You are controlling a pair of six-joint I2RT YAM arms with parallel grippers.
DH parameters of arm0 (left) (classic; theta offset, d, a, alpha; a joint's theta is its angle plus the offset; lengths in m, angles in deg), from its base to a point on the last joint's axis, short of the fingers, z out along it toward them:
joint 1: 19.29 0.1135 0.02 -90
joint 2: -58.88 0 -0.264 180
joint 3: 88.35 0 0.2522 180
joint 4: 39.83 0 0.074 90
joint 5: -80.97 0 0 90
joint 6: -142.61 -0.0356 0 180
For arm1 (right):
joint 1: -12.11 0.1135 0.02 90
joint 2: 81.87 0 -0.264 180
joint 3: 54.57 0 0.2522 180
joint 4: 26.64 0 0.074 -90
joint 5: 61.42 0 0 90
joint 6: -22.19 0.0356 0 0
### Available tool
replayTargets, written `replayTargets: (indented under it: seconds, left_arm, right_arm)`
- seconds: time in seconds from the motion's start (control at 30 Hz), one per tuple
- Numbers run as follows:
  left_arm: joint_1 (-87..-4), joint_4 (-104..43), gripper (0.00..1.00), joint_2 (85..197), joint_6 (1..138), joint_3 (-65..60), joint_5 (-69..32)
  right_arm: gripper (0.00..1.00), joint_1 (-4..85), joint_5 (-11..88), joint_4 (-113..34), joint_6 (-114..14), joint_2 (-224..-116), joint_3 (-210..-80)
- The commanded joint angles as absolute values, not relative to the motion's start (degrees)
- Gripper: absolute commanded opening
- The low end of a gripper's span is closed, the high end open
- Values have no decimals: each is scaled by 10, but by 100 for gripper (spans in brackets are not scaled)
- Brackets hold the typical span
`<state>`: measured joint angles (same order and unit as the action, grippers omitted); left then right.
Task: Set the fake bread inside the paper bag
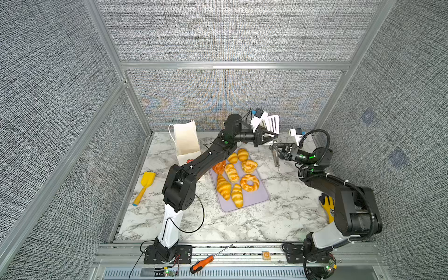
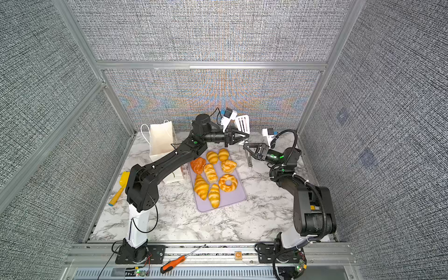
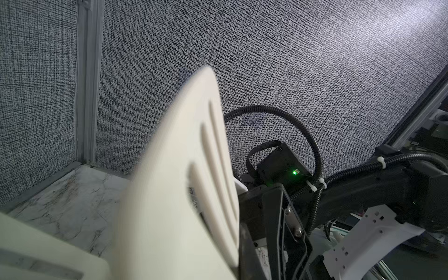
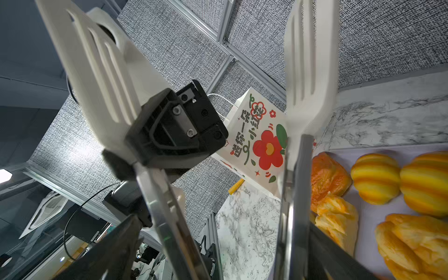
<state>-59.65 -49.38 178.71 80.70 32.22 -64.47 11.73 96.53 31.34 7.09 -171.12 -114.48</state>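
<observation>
We've got the left claw (image 1: 272, 136) clenched on one white head of the tongs (image 1: 273, 123); the right claw (image 1: 275, 151), spread wide, has their metal arms loose between its fingers just beyond the tray (image 1: 254, 201); all eight pieces of bread (image 1: 232, 172) lie on the tray; the bag (image 1: 186, 140) stands open beside it; nothing bagged yet that we can see.

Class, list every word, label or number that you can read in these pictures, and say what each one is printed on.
"送你一朵小红花": printed on the front of the paper bag, beside its red flower, in the right wrist view.
Small orange-marked box: its mark is too small to read.
Tongs and fake bread: no text on either.
</observation>
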Motion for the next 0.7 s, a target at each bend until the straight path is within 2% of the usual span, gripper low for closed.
replayTargets:
  seconds: [0.0,0.67]
  left_arm:
    - [-601,-535,2,1788,824,314,-647]
    - [-612,-700,2,1775,931,242,-652]
  right_arm:
    - [97,122,962,270,18,-1703,-1156]
    - [81,126,953,188,-34,-1682,-1179]
